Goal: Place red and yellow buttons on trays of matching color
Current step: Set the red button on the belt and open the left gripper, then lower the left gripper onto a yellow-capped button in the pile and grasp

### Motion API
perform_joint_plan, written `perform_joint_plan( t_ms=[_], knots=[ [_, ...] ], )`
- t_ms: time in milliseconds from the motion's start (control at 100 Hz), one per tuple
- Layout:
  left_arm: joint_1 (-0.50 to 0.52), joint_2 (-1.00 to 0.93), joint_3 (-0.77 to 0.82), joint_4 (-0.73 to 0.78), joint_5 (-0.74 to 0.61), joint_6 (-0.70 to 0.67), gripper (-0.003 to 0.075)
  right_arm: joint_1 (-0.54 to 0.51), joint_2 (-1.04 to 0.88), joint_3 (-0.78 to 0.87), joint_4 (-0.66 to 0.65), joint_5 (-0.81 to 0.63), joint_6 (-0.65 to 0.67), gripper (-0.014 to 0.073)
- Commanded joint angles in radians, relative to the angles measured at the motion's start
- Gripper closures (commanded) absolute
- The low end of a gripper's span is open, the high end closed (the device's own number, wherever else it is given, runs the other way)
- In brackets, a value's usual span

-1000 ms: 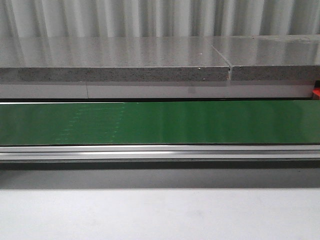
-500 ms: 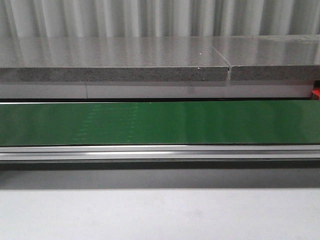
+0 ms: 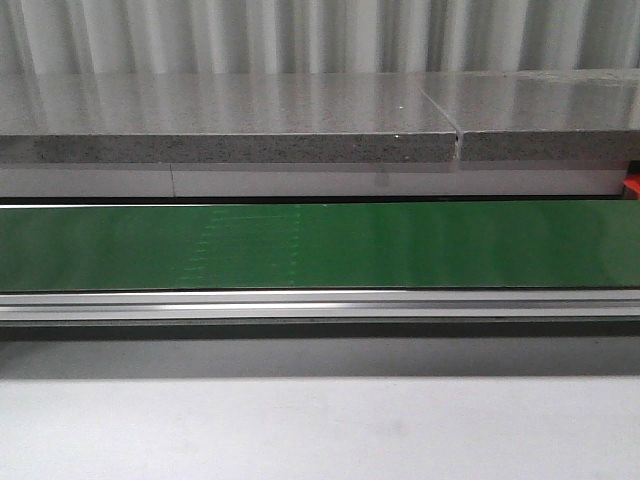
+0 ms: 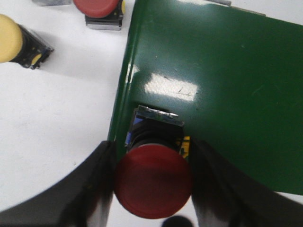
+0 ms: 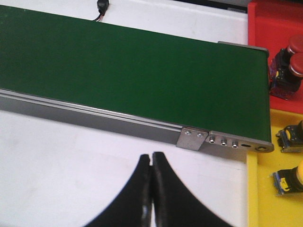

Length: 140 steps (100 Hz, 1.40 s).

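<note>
Your left end effector (image 4: pixel 152 187) is clamped on a red button (image 4: pixel 154 179) — both black fingers (image 4: pixel 97 184) press the sides of its cap, one on each flank. The button's black and blue body (image 4: pixel 154 130) sticks out ahead of the fingertips, over the edge of the green conveyor belt (image 4: pixel 213 85). You can't tell whether that body touches the belt or hangs just above it.

Beyond the left end effector, on the white counter (image 4: pixel 57 118) off the belt's edge, a second red button (image 4: pixel 99 12) sits well ahead and a yellow button (image 4: pixel 19 42) lies ahead and to the side. Both are apart from the held one and from each other.

Your right end effector (image 5: pixel 151 189) is closed on nothing, fingers pressed together with only a thin seam between them. It hangs over bare white counter, near the metal side rail (image 5: pixel 94 118) of the belt. Ahead and off to one side past the belt's end, the red tray (image 5: pixel 274 23) holds two red-capped buttons (image 5: pixel 289 61). Next to it the yellow tray (image 5: pixel 265 189) holds two buttons (image 5: pixel 291 137) — cut off at the frame edge, cap colour of the nearer one hard to tell.

In the front view you get only the belt (image 3: pixel 320 245), its aluminium rail (image 3: pixel 320 303) and a grey speckled slab (image 3: pixel 230 120) behind; neither end effector shows there.
</note>
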Motion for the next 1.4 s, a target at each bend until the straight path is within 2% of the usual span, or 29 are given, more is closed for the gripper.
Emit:
perform_joint_plan(
  t_ms=[0, 160, 230, 300, 400, 450, 870, 1390],
  knots=[
    [-0.012, 0.005, -0.058, -0.007, -0.007, 0.007, 0.0502, -0.003, 0.001, -0.021, 0.002, -0.054, -0.003, 0.0663],
    [-0.012, 0.052, -0.096, -0.007, 0.02, 0.007, 0.0499, -0.003, 0.001, -0.021, 0.002, -0.054, -0.003, 0.0663],
    [-0.012, 0.061, -0.101, -0.007, 0.02, 0.009, 0.0471, -0.003, 0.001, -0.021, 0.002, -0.054, -0.003, 0.0663],
    [-0.012, 0.066, -0.106, -0.017, 0.018, 0.01, 0.0379, -0.003, 0.001, -0.021, 0.002, -0.054, -0.003, 0.0663],
    [-0.012, 0.066, -0.11, -0.034, 0.007, 0.018, 0.0195, -0.003, 0.001, -0.021, 0.002, -0.054, -0.003, 0.0663],
    [-0.012, 0.066, -0.112, -0.036, -0.001, 0.018, 0.0157, -0.003, 0.001, -0.021, 0.002, -0.054, -0.003, 0.0663],
    [0.001, 0.066, -0.225, -0.122, -0.023, 0.004, 0.0157, -0.003, 0.001, -0.021, 0.002, -0.054, -0.003, 0.0663],
    [0.246, 0.118, -0.23, -0.123, 0.076, -0.025, 0.0156, -0.003, 0.001, -0.021, 0.002, -0.054, -0.003, 0.0663]
  ],
)
